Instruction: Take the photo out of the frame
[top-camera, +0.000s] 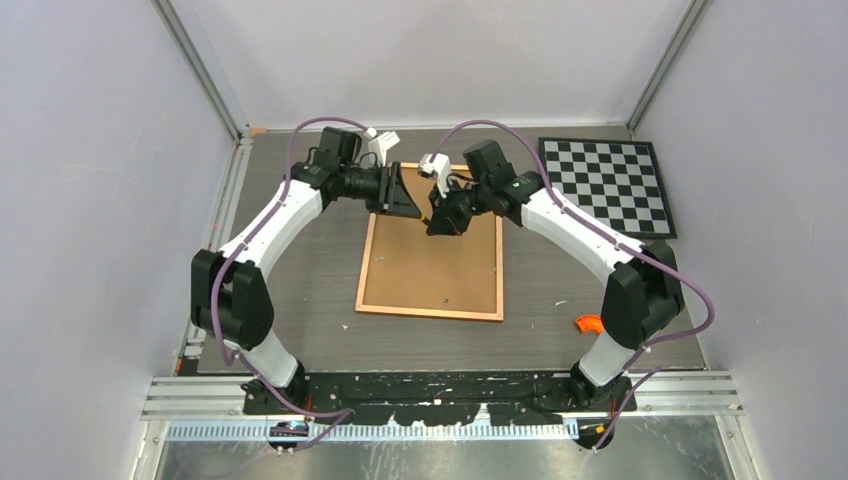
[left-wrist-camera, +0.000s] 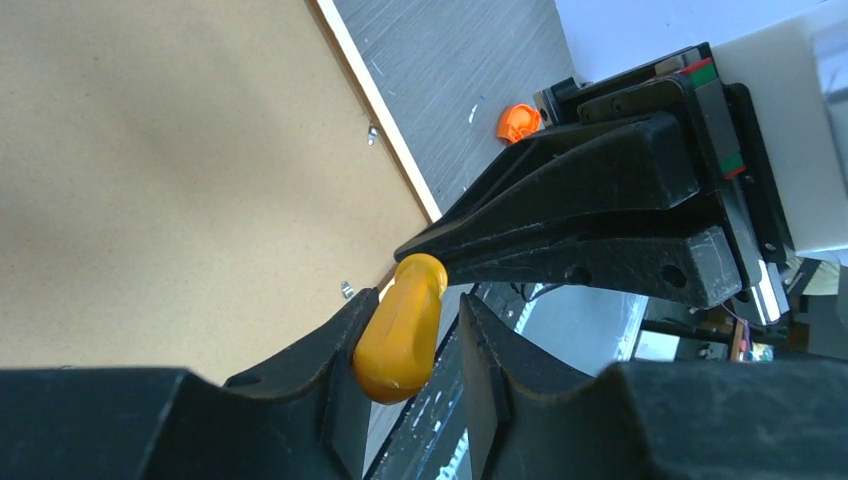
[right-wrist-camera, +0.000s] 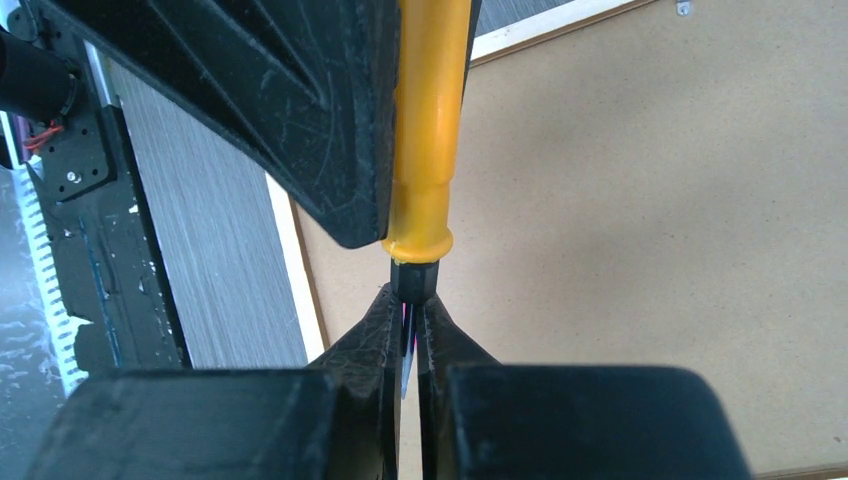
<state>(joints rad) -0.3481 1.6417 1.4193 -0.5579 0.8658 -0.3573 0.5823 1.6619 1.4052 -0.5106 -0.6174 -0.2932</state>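
Observation:
The frame (top-camera: 440, 270) lies face down on the table, its plain brown back up inside a narrow orange-brown border. The photo is hidden under the back. Both grippers meet above the frame's back around an orange-handled tool (left-wrist-camera: 402, 330). My right gripper (right-wrist-camera: 408, 300) is shut on the tool's thin metal blade just below the black collar. My left gripper (left-wrist-camera: 420, 298) is open, its fingers on either side of the orange handle (right-wrist-camera: 430, 120); one finger touches it and the other stands apart. In the top view the left gripper (top-camera: 412, 195) faces the right gripper (top-camera: 437, 222).
A black-and-white checkerboard (top-camera: 610, 183) lies at the far right. A small orange piece (top-camera: 588, 323) sits on the table near the right arm's base. Small metal clips (left-wrist-camera: 372, 133) sit along the frame's left, right and front edges. Grey walls enclose the table.

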